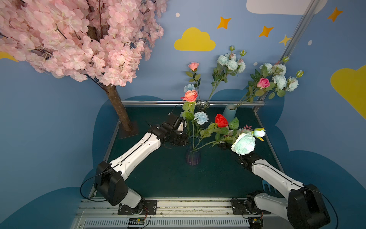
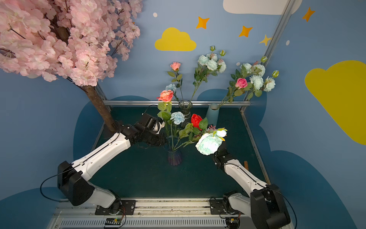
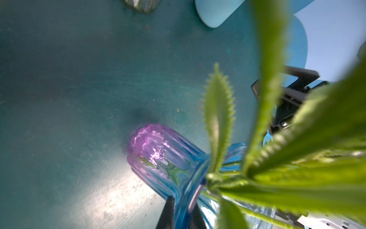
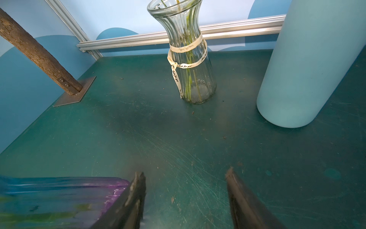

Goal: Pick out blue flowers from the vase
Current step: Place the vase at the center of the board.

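On the dark green worktop (image 1: 158,178) stands a ribbed glass vase, blue at the mouth and purple at the base (image 1: 193,156). It holds a coral rose (image 1: 190,95), a red rose (image 1: 221,120) and the blue flowers: a small pale blue ruffled bloom (image 1: 201,117) that rises upright, and a large pale blue-white bloom with a white bud (image 1: 243,143) that leans far out to the right on its long stem.

The left pincer (image 3: 183,216) is at the vase's left side. In the left wrist view its two dark fingers (image 3: 167,214) stand on either side of the vase's flared blue rim, with a narrow gap; whether they press the glass cannot be told. The right pincer (image 4: 185,198) has its jaws well apart and empty, low over the worktop, just right of the vase and under the big leaning bloom.

The step in hand seems to be steadying the vase before a blue flower is taken. Next, probably, the right pincer must rise to the leaning stem, close on it between the leaves, and draw it out along its own line, without pulling the roses.
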